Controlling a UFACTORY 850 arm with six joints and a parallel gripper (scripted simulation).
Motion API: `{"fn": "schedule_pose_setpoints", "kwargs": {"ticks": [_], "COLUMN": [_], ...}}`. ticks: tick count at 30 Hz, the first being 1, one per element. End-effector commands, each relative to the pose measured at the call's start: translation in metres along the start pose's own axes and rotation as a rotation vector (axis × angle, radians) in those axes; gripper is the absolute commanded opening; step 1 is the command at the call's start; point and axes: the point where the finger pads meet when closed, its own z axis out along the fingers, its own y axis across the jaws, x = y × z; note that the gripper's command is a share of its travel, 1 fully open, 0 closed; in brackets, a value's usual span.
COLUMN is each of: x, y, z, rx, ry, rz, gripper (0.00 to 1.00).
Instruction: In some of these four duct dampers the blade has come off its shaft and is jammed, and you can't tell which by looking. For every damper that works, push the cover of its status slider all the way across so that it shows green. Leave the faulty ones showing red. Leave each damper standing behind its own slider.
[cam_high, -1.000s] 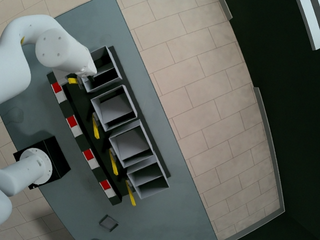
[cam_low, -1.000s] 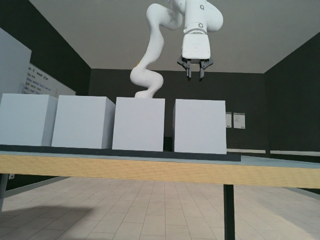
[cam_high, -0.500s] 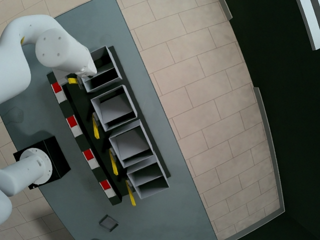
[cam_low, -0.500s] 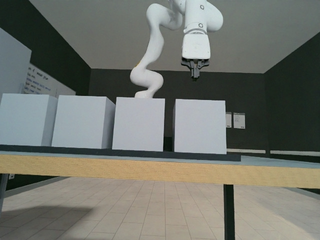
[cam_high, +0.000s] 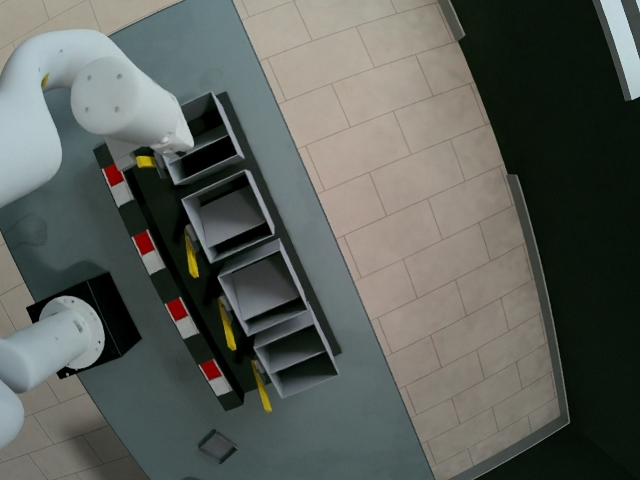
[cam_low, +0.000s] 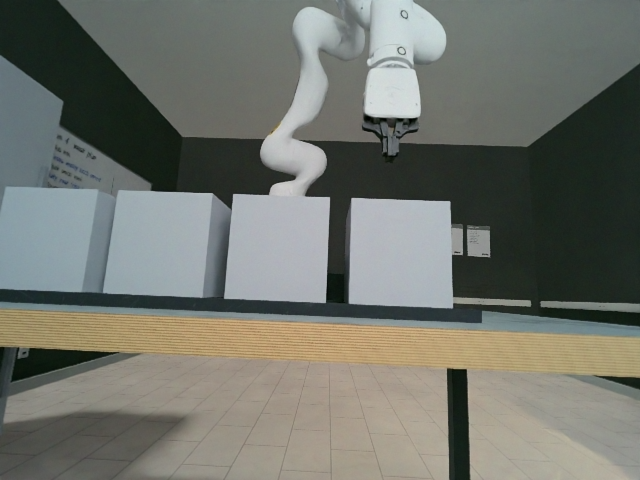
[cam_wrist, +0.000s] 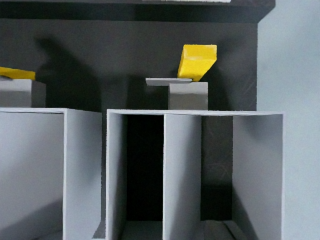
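Note:
Four grey open-topped dampers stand in a row on a black plate: the first (cam_high: 206, 136), second (cam_high: 230, 214), third (cam_high: 263, 286) and fourth (cam_high: 295, 356). Each has a yellow lever at its side; the first damper's lever (cam_high: 145, 161) looks short and tilted up, also in the wrist view (cam_wrist: 198, 61). The first damper's blade (cam_wrist: 182, 170) stands edge-on. The status sliders in front all show red, the first slider (cam_high: 113, 175) like the rest. My gripper (cam_low: 390, 149) is shut and empty, well above the first damper (cam_low: 398, 253). The arm hides it in the overhead view.
The robot base (cam_high: 77, 330) stands in front of the slider strip. A small grey square block (cam_high: 217, 445) lies near the table's end. The second damper (cam_wrist: 35, 170) sits close beside the first. The table edge runs behind the dampers.

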Motion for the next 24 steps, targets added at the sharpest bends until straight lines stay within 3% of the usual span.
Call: {"fn": "schedule_pose_setpoints", "kwargs": {"ticks": [1, 16, 24], "x": [-0.0007, -0.0007, -0.0007], "y": [0.0004, 0.0004, 0.0005], "z": [-0.0009, -0.0009, -0.0009], "rx": [-0.001, -0.001, -0.001], "ry": [-0.002, -0.002, -0.002], "rz": [0.0, -0.02, -0.272], "gripper": [0.0, 0.0, 0.0]}}
